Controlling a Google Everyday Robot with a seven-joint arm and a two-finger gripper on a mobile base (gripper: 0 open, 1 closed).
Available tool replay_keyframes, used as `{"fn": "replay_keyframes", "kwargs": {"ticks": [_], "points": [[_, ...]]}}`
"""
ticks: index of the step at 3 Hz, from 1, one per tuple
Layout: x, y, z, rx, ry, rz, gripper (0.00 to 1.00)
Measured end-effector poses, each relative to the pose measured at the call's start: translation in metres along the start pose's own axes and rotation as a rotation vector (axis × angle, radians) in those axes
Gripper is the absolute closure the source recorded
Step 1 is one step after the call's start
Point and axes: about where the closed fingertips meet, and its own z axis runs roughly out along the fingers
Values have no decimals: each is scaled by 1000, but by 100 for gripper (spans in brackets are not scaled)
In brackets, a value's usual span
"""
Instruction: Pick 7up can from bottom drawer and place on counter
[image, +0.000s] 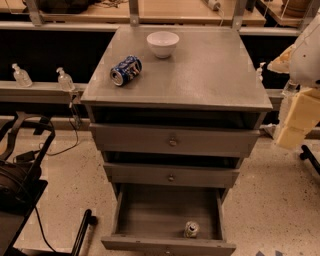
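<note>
The 7up can (191, 229) stands upright inside the open bottom drawer (150, 212), near its front panel and right of centre. The counter (210, 70) is the grey metal top of the cabinet, above the drawers. My gripper (295, 125), pale yellow below a white arm, hangs at the right edge of the view. It is higher than the counter, to the right of the cabinet, well above the can and far from it. It holds nothing that I can see.
A blue can (125, 70) lies on its side on the counter's left, with a white bowl (163, 43) behind it. Two knobbed drawers (172, 142) sit above the open one. Small bottles (65, 80) stand on a ledge at left. Black gear with cables (20, 175) is at the lower left.
</note>
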Motion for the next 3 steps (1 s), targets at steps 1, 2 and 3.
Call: {"fn": "replay_keyframes", "kwargs": {"ticks": [1,2,3], "points": [[0,0,0,2,0,-1,0],[3,6,31,29,-48,-8,0],[19,48,110,-55,-175,30,0]]}}
